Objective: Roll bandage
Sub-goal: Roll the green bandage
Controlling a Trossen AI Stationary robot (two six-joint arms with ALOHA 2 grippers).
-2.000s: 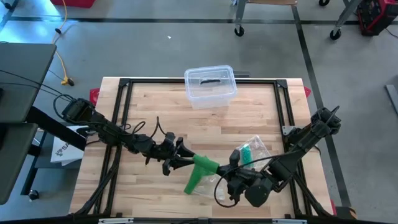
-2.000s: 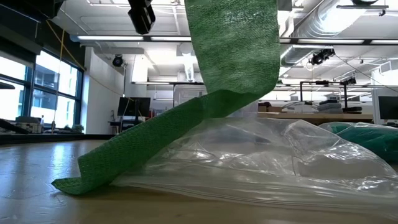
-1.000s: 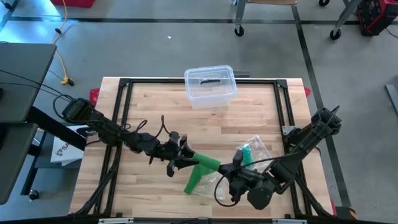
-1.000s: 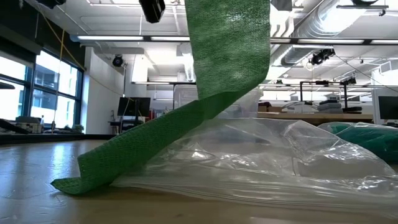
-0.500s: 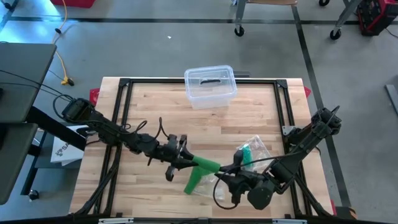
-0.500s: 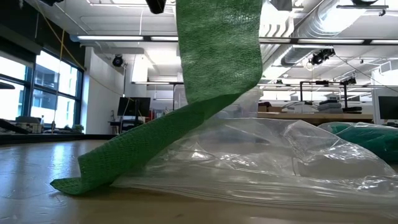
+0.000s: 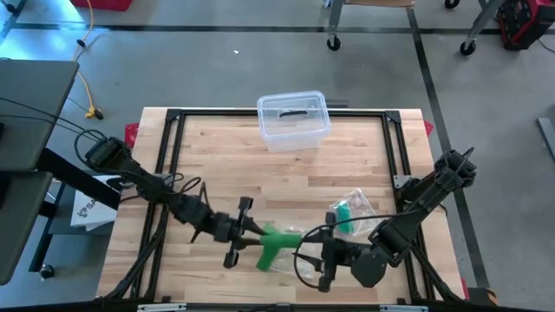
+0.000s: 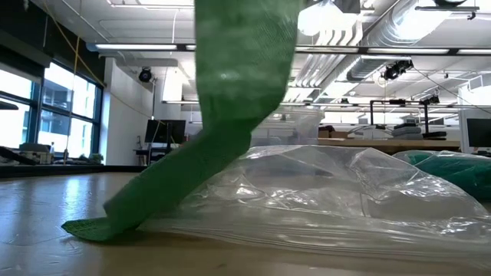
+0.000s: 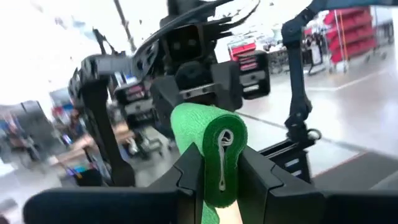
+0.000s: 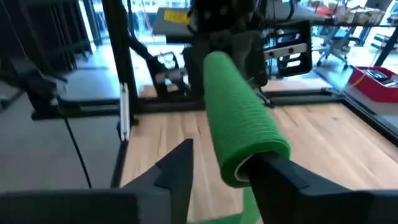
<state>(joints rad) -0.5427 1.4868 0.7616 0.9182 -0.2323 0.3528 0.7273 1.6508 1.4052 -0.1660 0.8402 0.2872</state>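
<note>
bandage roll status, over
Left end effector shut on bandage roll. Right end effector open around the roll's other end. Loose tail trails to table over plastic bag.

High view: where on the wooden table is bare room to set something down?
Free: the middle boards between the clear plastic lidded box and the arms. Crowded: the near edge, where left gripper, green bandage roll, right gripper and clear plastic bag cluster.

wooden table (image 7: 347, 169), clear container (image 7: 293, 120), plastic bag (image 7: 357, 208)
</note>
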